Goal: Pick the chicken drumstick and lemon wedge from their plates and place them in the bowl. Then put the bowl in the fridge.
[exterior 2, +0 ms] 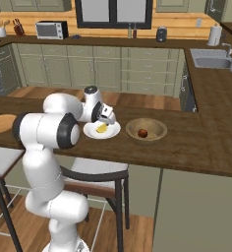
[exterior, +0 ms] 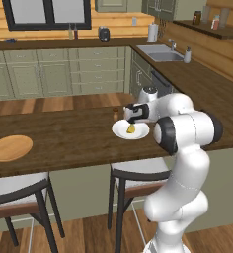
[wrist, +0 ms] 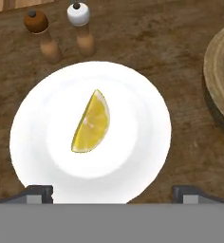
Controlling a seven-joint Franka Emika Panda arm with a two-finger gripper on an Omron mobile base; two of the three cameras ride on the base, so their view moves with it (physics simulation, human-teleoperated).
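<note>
A yellow lemon wedge (wrist: 91, 122) lies in the middle of the glossy white plate (wrist: 38, 123) on the dark wooden counter. My gripper (wrist: 114, 194) hovers just above that plate, open, its fingertips (wrist: 38, 192) wide apart with nothing between them. From the bases I see the gripper (exterior 2: 107, 120) over the lemon wedge (exterior 2: 102, 128) and the white plate (exterior: 119, 131). To the right stands the wooden bowl (exterior 2: 157, 125), with the reddish-brown chicken drumstick (exterior 2: 143, 132) inside. The tan wooden plate (exterior: 10, 147) sits bare at the far left. The fridge is out of view.
A pepper mill (wrist: 40, 33) and a salt shaker (wrist: 80, 26) stand just beyond the white plate. Two stools (exterior: 138, 170) are tucked under the counter's near edge. A sink (exterior 2: 211, 61) lies in the right-hand counter, and green cabinets line the back wall.
</note>
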